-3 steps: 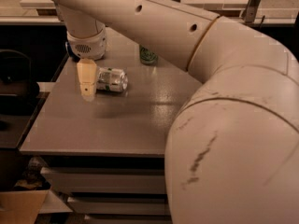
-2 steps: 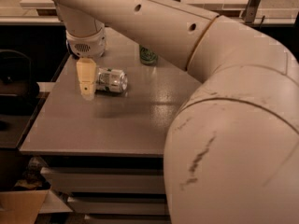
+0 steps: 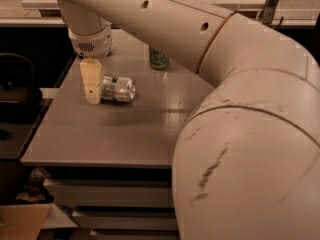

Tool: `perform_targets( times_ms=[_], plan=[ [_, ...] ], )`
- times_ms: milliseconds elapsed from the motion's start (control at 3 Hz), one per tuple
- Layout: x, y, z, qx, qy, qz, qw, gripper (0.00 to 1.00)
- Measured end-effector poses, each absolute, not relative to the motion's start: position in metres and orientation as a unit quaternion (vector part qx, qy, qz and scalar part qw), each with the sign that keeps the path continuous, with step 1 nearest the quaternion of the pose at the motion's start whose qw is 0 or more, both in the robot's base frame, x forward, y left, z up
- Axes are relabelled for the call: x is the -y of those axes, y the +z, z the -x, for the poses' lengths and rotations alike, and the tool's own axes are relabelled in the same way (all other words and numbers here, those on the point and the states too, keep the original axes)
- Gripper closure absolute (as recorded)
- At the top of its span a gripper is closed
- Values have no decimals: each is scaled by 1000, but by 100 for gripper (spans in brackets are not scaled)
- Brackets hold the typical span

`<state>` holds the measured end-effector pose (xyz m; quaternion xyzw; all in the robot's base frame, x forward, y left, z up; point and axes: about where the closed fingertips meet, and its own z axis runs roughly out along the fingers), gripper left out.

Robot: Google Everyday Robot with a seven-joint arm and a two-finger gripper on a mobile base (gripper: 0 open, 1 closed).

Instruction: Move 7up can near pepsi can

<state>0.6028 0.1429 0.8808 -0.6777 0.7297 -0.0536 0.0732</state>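
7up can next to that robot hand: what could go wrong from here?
The 7up can lies on its side beside the gripper, so a nudge might roll it across the table. The green can stands close behind and could get knocked. No pepsi can shows; the arm may hide it.

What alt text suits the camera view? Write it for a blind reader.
The robot's claw hangs beside one end of a 7up can lying on its side on a grey table. A green can stands behind, partly hidden by the arm.

White scuffed arm (image 3: 165,24), dark holes; tan claw (image 3: 93,95) at upper left.
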Motion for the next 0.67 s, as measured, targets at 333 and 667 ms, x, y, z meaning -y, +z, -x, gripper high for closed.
perform_targets(
  times_ms=[333, 667],
  plan=[
    [-144, 885, -604, -728, -57, 679, 77, 0],
    [-145, 890, -603, -723, -55, 684, 86, 0]
  ],
)
